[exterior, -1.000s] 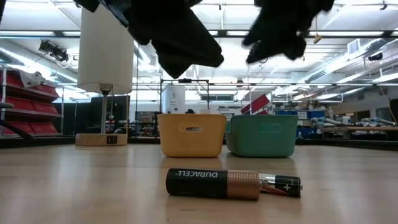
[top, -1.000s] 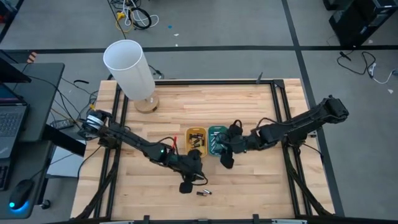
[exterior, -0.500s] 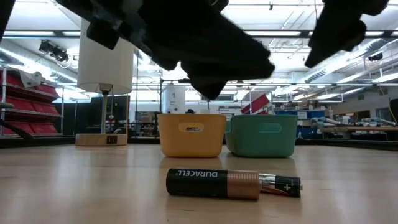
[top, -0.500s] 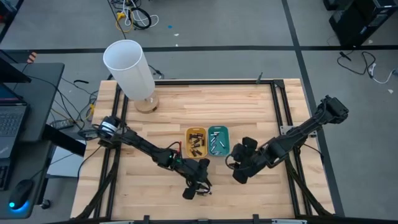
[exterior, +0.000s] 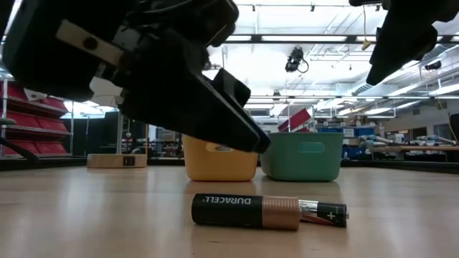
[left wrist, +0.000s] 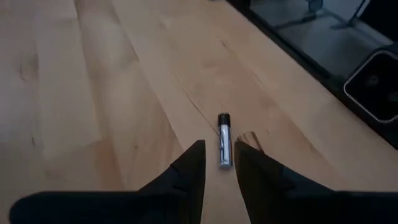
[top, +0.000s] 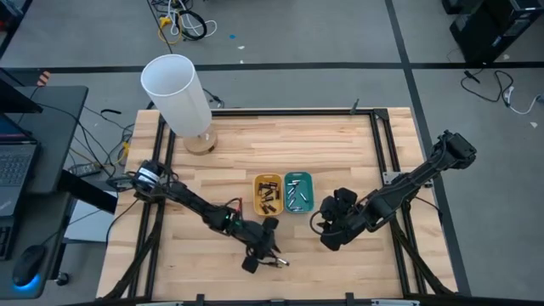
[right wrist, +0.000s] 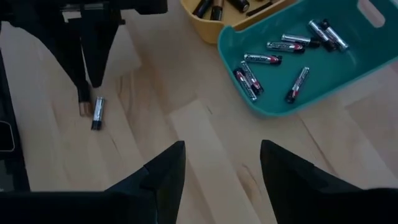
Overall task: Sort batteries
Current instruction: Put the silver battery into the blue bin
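While the left gripper point(top: 260, 255) hangs low at the bottom centre of the high view, its fingers point(left wrist: 191, 171) stand slightly parted, a slim battery point(left wrist: 224, 140) just beyond their tips. A thicker battery point(exterior: 245, 211) seems to touch it. The right gripper point(top: 327, 235), fingers spread, hovers right of the yellow tray point(top: 258, 205) and teal tray point(top: 308, 201).
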`<act>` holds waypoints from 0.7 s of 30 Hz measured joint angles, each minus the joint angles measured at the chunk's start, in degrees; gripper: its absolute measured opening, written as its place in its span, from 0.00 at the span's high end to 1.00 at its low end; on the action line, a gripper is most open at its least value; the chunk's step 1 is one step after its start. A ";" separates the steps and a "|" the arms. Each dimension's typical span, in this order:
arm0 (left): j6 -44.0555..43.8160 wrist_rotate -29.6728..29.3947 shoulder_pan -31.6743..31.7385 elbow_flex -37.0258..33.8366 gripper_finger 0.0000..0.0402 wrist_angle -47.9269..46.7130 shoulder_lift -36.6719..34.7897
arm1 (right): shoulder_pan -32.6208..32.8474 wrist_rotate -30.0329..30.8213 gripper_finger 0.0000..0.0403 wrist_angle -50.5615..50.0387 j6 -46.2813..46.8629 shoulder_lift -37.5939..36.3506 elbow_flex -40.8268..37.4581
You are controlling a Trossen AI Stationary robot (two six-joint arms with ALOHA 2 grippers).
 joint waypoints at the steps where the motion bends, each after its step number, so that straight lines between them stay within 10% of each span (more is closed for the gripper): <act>1: 0.00 -0.27 -0.22 -0.76 0.75 1.75 0.00 | -0.04 0.07 0.52 -0.01 0.01 -0.01 0.00; 21: -0.83 -6.69 -3.86 0.71 0.61 14.58 10.51 | -0.74 0.71 0.52 1.06 2.37 0.01 0.02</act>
